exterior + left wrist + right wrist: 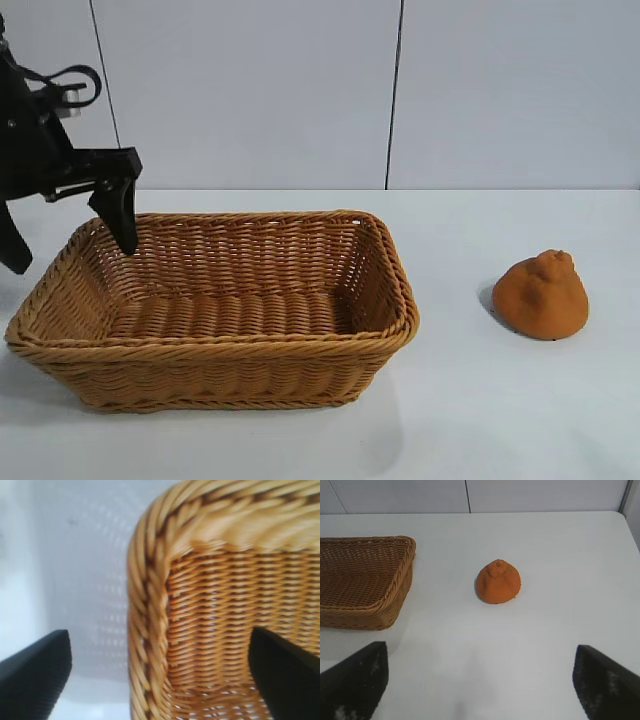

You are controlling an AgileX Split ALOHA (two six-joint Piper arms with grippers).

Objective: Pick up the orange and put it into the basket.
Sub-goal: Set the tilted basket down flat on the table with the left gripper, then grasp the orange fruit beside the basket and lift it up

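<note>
White tabletop (470,420) fills the workspace, w/ pale wall panels (250,90) behind it; I see nothing else on the surface besides the two task items.

1. Basket (215,355): wicker, rectangular, sits on the table at the left half of the exterior view. Interior is bare weave, no contents. Braided rim runs all round.

2. Orange (541,295): rests on the table well to the right of the basket, clear of it, knobbly bump facing up. Nothing touches it. Right wrist view shows it (498,582) ahead of that cam, w/ the basket corner (395,585) off to one side.

3. Left gripper (70,245): at the basket's far-left corner, pointing steeply down. Jaws stand wide apart and carry nothing. One finger (118,210) hangs over the rim on the inner side; the other is outside the basket, near the frame edge. Left wrist view confirms: one finger (285,672) over the basket interior, one (35,675) over bare table, w/ the rim corner (145,630) between them. I can't tell whether either finger touches the wicker.

4. Right gripper (480,680): only seen in its own wrist cam, both fingertips at the frame's lower corners, jaws spread wide, nothing between them. Orange lies ahead of it, well apart.
</note>
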